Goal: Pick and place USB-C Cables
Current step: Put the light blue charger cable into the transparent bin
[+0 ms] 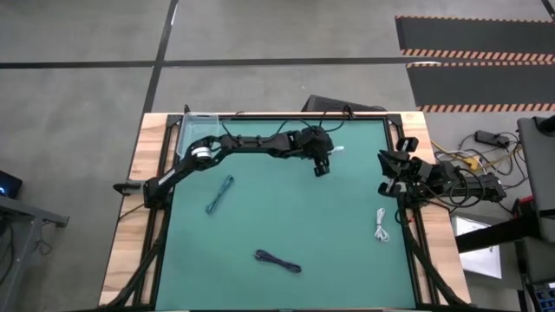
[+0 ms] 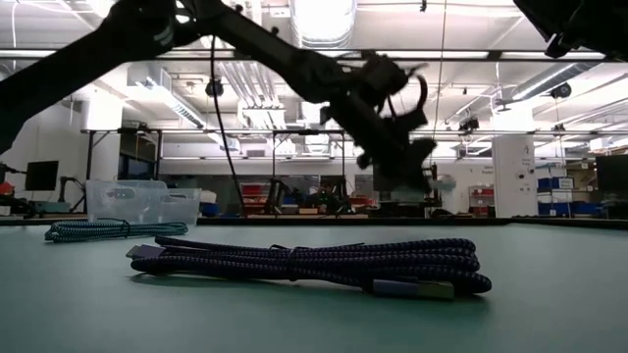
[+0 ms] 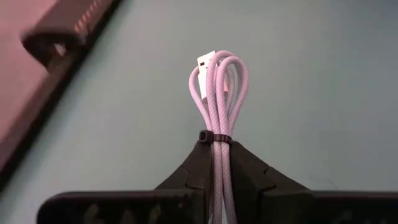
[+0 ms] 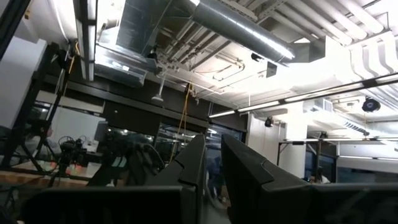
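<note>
The left gripper (image 1: 323, 165) hangs above the far middle of the green mat (image 1: 286, 217), its fingers (image 3: 198, 163) pressed on a white cable (image 3: 219, 99). The clear bin (image 1: 196, 130) stands at the far left corner. The teal cable (image 1: 219, 193), the dark cable (image 1: 277, 260) and another white cable (image 1: 381, 225) lie well apart, with free mat between. The right gripper (image 1: 388, 173) waits at the right edge, fingers (image 4: 193, 163) narrow.

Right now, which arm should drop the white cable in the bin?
Left. The left gripper is already shut on a white cable above the mat's far side, and the clear bin sits at the far left corner by that arm. The right gripper is parked at the right edge, pointing up at the ceiling.
</note>
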